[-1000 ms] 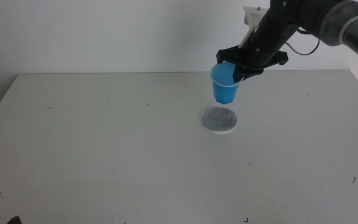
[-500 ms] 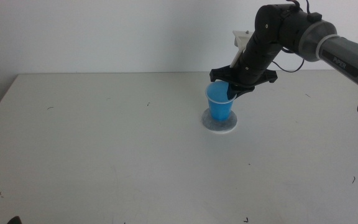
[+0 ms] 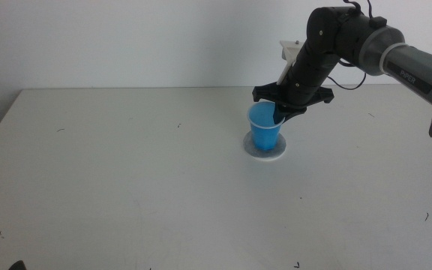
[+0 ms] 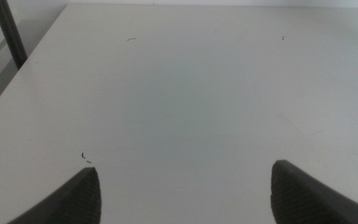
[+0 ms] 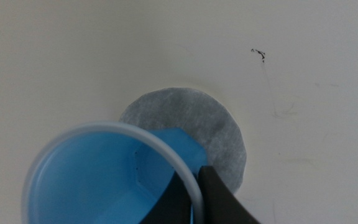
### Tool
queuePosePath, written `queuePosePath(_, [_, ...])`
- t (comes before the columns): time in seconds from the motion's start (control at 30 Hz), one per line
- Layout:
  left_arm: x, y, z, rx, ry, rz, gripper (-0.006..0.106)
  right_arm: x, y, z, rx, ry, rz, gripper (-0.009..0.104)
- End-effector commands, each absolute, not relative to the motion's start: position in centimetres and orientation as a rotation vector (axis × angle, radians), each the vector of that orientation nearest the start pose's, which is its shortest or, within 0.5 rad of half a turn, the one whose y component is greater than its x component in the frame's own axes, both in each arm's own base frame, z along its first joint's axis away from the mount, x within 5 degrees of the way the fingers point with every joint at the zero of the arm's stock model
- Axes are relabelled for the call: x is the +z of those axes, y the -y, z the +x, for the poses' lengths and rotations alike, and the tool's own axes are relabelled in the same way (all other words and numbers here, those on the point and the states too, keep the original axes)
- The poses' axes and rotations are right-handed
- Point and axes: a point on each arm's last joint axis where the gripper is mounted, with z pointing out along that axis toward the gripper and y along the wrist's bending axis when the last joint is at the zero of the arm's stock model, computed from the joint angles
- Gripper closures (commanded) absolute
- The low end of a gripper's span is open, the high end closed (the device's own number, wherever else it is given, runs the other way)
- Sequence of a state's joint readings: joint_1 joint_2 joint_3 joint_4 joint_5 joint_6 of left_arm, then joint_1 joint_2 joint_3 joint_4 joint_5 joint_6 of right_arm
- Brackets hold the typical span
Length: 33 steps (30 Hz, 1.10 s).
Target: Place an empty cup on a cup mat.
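Cup [image 3: 265, 130], bright blue, tapered, upright on grey mat [image 3: 266, 153], rim pinched by right claw [image 3: 280, 114].

Only one marking shows: small white lettering on the grey forearm link [image 3: 415, 73] of the arm at the upper right of the middle view, too small to read.

The cup [image 3: 265, 128] is set upright on the cup mat [image 3: 266, 153], right of centre on the far half of the table [image 3: 126, 180]. The right gripper [image 3: 279, 117] is positioned at the cup's right rim, with one jaw inside and one outside the wall. The left gripper [image 4: 185, 186] is held above the table's near left part.
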State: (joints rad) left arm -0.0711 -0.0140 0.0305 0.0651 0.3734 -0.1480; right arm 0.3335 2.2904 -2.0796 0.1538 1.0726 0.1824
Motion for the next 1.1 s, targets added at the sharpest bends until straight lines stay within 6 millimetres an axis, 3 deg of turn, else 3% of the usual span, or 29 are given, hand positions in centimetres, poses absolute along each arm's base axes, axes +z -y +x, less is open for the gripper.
queuePosePath(0.0, [17.9, 0.2, 5.4, -0.102, -1.791, -0.038, -0.005, 25.6, -17.5, 46.5, 0.367, -2.686, -0.166, 0.096])
queuePosePath(0.13, [17.9, 0.2, 5.4, -0.102, -1.791, -0.038, -0.005, 25.5, -17.5, 46.6, 0.365, -2.688, -0.166, 0.096])
queuePosePath(0.17, [17.9, 0.2, 5.4, -0.102, -1.791, -0.038, -0.005, 25.5, -17.5, 46.6, 0.354, -2.688, -0.17, 0.086])
queuePosePath(0.3, [17.9, 0.2, 5.4, -0.102, -1.791, -0.038, -0.005, 25.5, -17.5, 46.6, 0.353, -2.691, -0.17, 0.071])
queuePosePath(0.53, [17.9, 0.2, 5.4, -0.102, -1.791, -0.038, -0.005, 26.4, -17.4, 46.3, 0.359, -2.672, -0.17, 0.032])
queuePosePath(0.7, [17.9, 0.2, 5.4, -0.102, -1.791, -0.038, -0.005, 30.3, -16.7, 45.2, 0.367, -2.595, -0.17, 0.017])
queuePosePath(1.07, [17.9, 0.2, 5.4, -0.102, -1.791, -0.038, -0.005, 41.2, -11.3, 39.0, 0.22, -2.449, -0.154, 0.016])
